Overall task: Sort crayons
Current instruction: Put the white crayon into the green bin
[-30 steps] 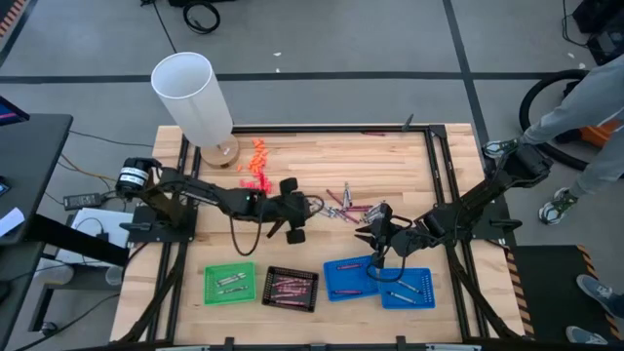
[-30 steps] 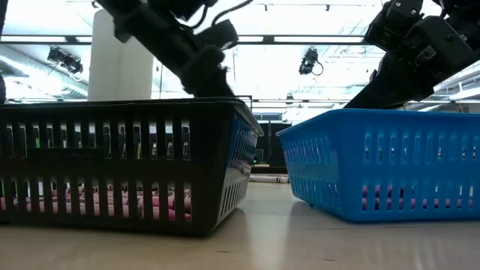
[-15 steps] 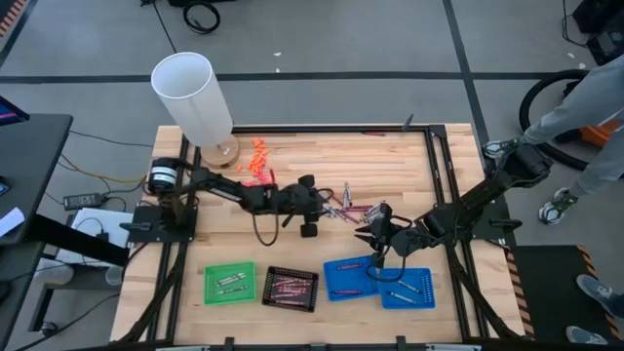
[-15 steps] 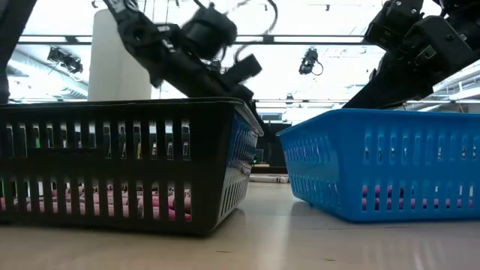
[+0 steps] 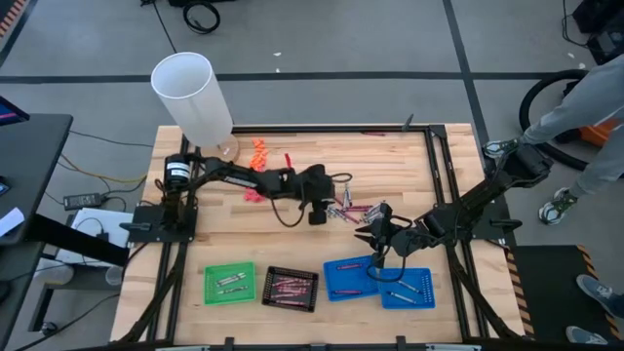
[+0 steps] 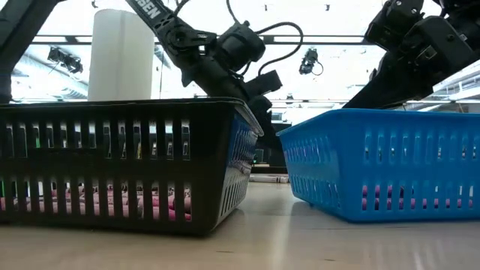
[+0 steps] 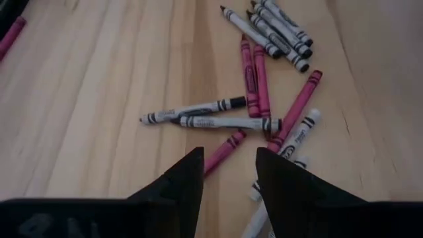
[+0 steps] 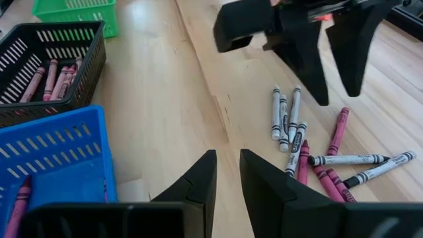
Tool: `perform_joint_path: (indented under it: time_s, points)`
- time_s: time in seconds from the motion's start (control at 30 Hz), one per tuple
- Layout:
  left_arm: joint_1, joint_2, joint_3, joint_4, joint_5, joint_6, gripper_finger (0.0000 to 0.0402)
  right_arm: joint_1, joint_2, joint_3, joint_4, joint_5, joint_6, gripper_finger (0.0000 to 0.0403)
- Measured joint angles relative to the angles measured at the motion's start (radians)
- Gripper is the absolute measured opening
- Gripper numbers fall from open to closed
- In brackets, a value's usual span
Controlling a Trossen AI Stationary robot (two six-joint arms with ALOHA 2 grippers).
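Observation:
The loose crayons point(image 5: 349, 207) lie in a heap on the wooden table, right of its middle: pink and silver-grey sticks point(image 7: 254, 99) lying flat, some crossed over each other. My left gripper point(image 7: 228, 158) hovers open just left of the heap and slants down at it, with a pink crayon point(image 7: 223, 151) on the wood ahead of its fingertips. It touches nothing. My right gripper point(image 8: 227, 173) waits at the blue tray point(image 5: 351, 278), its fingers a narrow gap apart with nothing between them. More crayons point(image 8: 49, 79) lie in the trays.
A green tray point(image 5: 229, 283), a black tray point(image 5: 291, 288) and two blue trays point(image 5: 408, 288) stand in a row along the near edge. A tall white cylinder point(image 5: 192, 95) and orange pieces point(image 5: 257, 156) are at the far left. A person point(image 5: 585, 107) stands beyond the right edge.
My left gripper has swung from near the black tray toward the table's right and far side, sinking as it reached the crayon heap. Its fingers have stayed open. The crayons have not moved.

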State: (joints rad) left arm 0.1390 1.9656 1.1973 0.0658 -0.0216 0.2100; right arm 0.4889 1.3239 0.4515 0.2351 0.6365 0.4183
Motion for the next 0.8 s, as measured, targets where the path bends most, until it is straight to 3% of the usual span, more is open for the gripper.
perform_joint_path:
  time_s: [0.2,0.47,0.8]
  points:
    - [0.071,0.004,0.000,0.000,0.095,0.017,0.0148,0.002,0.000,0.000,0.005,-0.001,0.000,0.0077]
    - [0.100,0.052,0.007,0.047,0.124,-0.041,0.0148,0.002,0.000,0.000,0.016,-0.002,-0.003,0.0077]
    - [0.104,0.057,0.064,-0.049,0.122,-0.149,0.0141,0.002,0.000,0.000,0.041,-0.001,-0.021,0.0077]
